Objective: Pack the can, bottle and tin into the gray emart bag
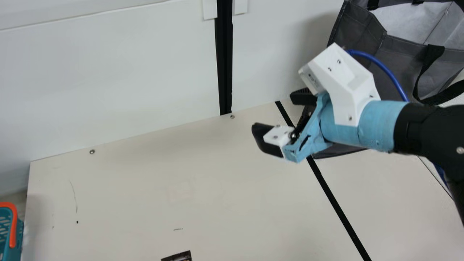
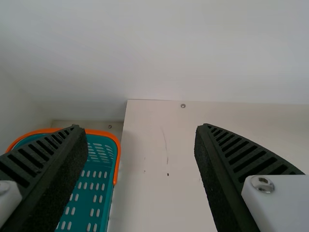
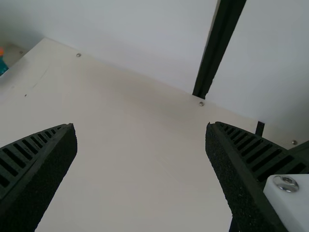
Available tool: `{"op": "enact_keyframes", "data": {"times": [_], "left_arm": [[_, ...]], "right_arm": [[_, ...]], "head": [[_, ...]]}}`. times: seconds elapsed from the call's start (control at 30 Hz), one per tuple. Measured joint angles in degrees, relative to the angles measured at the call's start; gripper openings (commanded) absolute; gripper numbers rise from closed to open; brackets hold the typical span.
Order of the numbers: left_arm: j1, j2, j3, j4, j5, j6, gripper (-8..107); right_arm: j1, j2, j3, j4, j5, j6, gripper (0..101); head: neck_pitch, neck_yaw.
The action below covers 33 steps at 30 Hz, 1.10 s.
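Your right gripper (image 1: pixel 272 113) has its fingers spread with nothing held. The gray emart bag (image 1: pixel 398 56) lies behind and beyond it, on the outer side of your right arm, while the fingertips point inward, away from it. The bag's mouth is turned upward, its pale lining partly in sight; you cannot tell what sits deeper down. Your right arm is plainly the nearer one to it, so any packing likely ends with that hand swinging back outward and over the mouth, clear of the drooping handle (image 1: pixel 426 67), which could snag a finger.

Your left gripper (image 2: pixel 140 145) is also spread and holds nothing; the teal basket (image 1: pixel 14 224) is close to its outer side, past the table edge.

Inward from your right hand and nearer to you, a dark printed piece (image 1: pixel 177 256) pokes in; you cannot tell whether it belongs to the can, bottle or tin, nor its long axis.

The cream table (image 1: pixel 145 188) carries a black stripe (image 1: pixel 335 203) below your right hand, and a white wall (image 1: pixel 108 83) with a black upright (image 1: pixel 225 65) stands beyond.
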Motion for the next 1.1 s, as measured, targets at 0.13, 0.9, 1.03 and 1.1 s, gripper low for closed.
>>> {"op": "enact_keyframes", "data": {"times": [0.13,0.9,1.03,1.1], "left_arm": [[0.00,0.00,0.00,0.00,0.00,0.00,90],[0.00,0.00,0.00,0.00,0.00,0.00,90],[0.00,0.00,0.00,0.00,0.00,0.00,90],[0.00,0.00,0.00,0.00,0.00,0.00,90]], "right_arm": [[-0.07,-1.97,2.40,0.66,0.85,-1.33,91],[-0.24,-3.46,4.03,1.39,1.25,-1.81,91],[-0.24,-3.46,4.03,1.39,1.25,-1.81,91],[-0.24,-3.46,4.03,1.39,1.25,-1.81,91]], "head": [[0.00,0.00],[0.00,0.00],[0.00,0.09],[0.00,0.00]]}}
